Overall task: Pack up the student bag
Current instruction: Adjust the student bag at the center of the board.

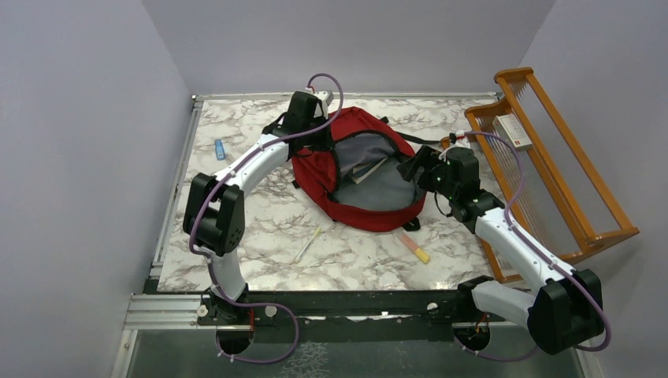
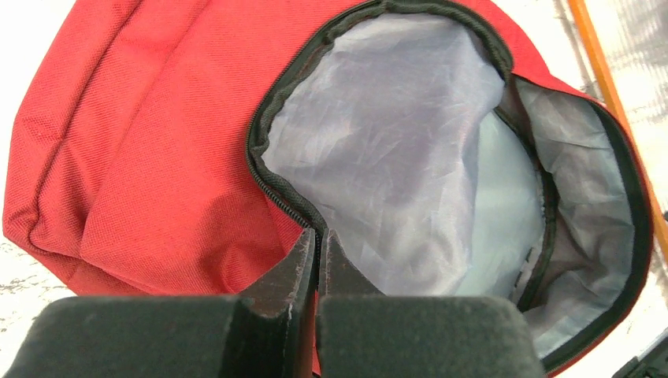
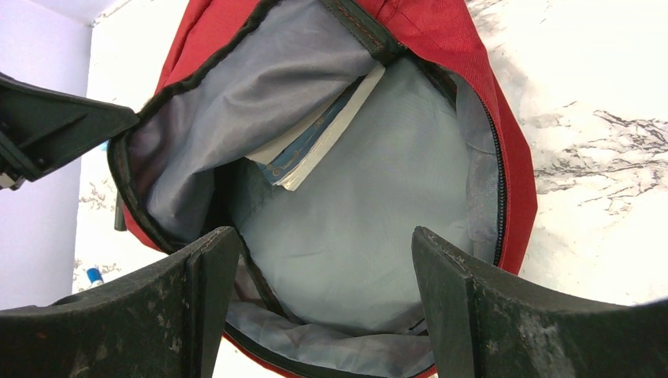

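The red student bag (image 1: 315, 169) lies open on the marble table, its grey lining showing. My left gripper (image 1: 321, 135) is shut on the bag's black zipper rim (image 2: 295, 206) at the far left of the opening and holds the flap up. The bag fills the left wrist view (image 2: 157, 157). My right gripper (image 1: 413, 168) is open and empty at the right side of the opening, above the lining. In the right wrist view a book (image 3: 319, 142) lies inside the bag (image 3: 465, 47) under the raised flap; it also shows from above (image 1: 367, 168).
An orange wooden rack (image 1: 551, 165) stands at the right with a small box (image 1: 513, 131) on it. A blue marker (image 1: 220, 149) lies at the left. A white pen (image 1: 308, 244) and a yellow-and-pink marker (image 1: 415, 248) lie in front of the bag.
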Motion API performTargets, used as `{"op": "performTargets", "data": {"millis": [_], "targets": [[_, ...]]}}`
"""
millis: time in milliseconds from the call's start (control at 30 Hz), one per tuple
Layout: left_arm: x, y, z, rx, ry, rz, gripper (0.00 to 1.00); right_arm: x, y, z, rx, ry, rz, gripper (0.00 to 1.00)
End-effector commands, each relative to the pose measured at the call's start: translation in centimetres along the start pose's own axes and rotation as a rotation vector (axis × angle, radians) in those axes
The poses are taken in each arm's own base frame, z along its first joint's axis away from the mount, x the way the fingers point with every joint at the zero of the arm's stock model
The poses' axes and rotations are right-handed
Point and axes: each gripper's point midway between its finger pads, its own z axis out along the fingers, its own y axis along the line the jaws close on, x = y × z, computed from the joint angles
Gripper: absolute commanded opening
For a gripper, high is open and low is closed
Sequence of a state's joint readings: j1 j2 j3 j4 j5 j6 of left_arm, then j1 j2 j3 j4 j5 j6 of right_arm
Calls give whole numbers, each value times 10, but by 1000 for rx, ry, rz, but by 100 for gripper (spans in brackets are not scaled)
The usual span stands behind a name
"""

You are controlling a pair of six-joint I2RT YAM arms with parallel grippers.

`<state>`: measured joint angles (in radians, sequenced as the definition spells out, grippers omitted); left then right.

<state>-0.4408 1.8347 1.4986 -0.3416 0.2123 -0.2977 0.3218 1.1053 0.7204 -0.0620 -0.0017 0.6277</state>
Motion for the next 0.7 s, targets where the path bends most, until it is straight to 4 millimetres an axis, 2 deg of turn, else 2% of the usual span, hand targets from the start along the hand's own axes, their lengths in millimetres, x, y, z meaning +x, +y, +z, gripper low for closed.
{"op": "performTargets", "data": {"millis": [0, 167, 300, 467, 567, 667], "targets": [[-38, -40, -38, 124, -95, 43, 0, 0, 3, -3, -8, 3, -1, 84], [-37, -67, -56, 204, -132, 100, 0, -7, 2, -5, 2, -34, 14, 84], [-21, -93, -66, 275, -124, 147, 0, -12, 1, -8, 20, -54, 23, 84], [17, -132, -75, 362, -83, 267, 0, -25, -7, -17, 72, -125, 50, 84], [42, -146, -79, 404, -45, 303, 0, -37, -15, -29, 122, -190, 86, 84], [66, -152, -81, 428, -14, 328, 0, -50, -22, -45, 153, -277, 131, 84]]}}
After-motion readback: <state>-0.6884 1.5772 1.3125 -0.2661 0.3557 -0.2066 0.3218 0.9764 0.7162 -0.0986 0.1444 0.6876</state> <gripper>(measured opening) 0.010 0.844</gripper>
